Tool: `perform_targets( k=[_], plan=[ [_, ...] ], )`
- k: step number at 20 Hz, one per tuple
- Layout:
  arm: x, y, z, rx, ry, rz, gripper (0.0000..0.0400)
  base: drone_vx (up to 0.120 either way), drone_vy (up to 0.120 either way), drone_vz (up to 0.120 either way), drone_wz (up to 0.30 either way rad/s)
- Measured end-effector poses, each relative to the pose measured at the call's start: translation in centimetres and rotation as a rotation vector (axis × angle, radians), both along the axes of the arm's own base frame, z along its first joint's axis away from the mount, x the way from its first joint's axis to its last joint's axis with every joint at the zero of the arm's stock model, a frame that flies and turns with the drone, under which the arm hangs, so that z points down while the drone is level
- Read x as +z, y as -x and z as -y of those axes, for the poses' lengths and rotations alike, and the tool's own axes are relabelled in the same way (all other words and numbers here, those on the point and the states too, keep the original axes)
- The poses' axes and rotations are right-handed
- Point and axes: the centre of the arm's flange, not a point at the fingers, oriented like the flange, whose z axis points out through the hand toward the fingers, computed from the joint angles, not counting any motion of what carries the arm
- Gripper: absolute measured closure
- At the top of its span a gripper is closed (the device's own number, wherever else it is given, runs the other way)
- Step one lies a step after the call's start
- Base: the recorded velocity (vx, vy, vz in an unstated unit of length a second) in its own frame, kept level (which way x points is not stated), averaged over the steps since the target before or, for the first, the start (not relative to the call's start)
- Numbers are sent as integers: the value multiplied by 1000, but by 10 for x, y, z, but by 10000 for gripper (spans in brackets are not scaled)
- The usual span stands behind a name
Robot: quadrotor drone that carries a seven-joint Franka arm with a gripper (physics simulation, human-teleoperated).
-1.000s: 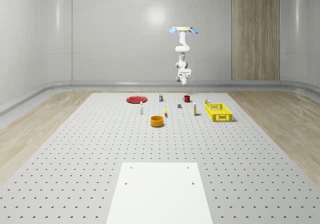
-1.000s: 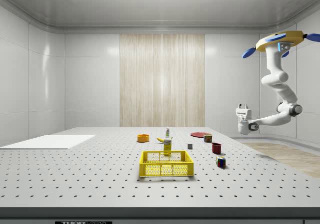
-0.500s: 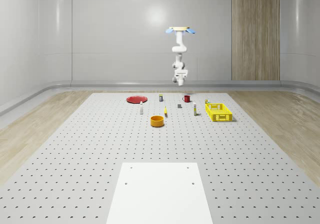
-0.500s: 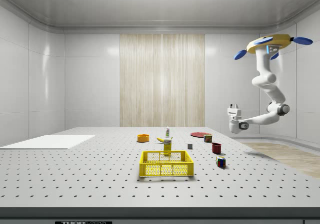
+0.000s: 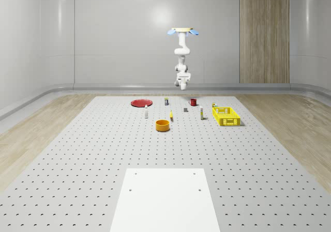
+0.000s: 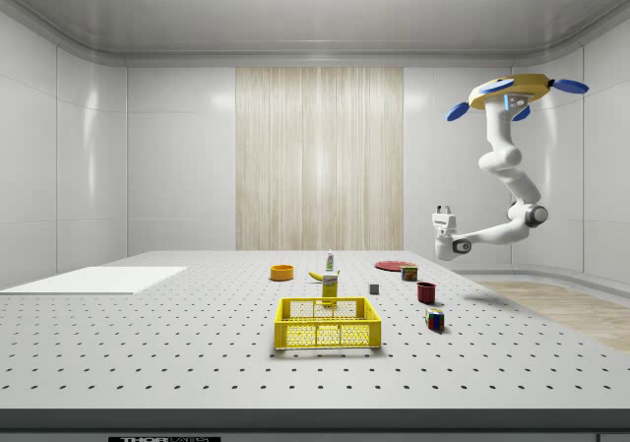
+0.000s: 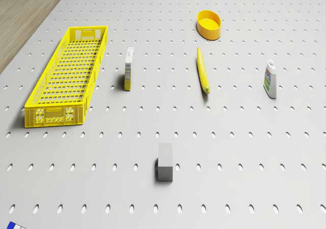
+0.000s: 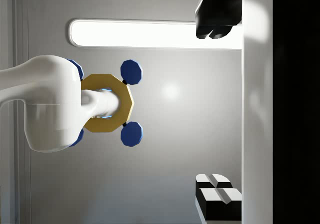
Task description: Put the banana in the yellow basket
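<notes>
Approach: we hover high over the table's far edge; two-finger gripper (image 6: 444, 209) spread wide, holding nothing

The slim yellow banana (image 7: 203, 70) lies flat between an orange bowl (image 7: 209, 25) and the yellow mesh basket (image 7: 69, 76), well apart from it; likely light, smooth, slightly soft; we'd pinch mid-length across its narrow width.

Table: a grey perforated table (image 5: 103, 154) lies well below my jaws.
White sheet: flat at the end far from my jaws (image 5: 164, 198).
Nearest beneath me: red plate (image 5: 140, 103), red mug (image 5: 193, 102), small tin (image 5: 166, 101).
Farther out: banana (image 7: 202, 70), yellow basket (image 7: 69, 76), orange bowl (image 5: 163, 125), grey block (image 7: 165, 161), white bottle (image 7: 270, 79), carton (image 7: 129, 69).
</notes>
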Motion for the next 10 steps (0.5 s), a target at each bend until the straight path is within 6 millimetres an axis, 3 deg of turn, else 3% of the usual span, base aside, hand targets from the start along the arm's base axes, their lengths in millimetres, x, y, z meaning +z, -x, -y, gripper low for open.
perform_targets(
  k=[10],
  plan=[
    [0,1,-5,-1,54,8,0,120,-120,0,0]
  ],
)
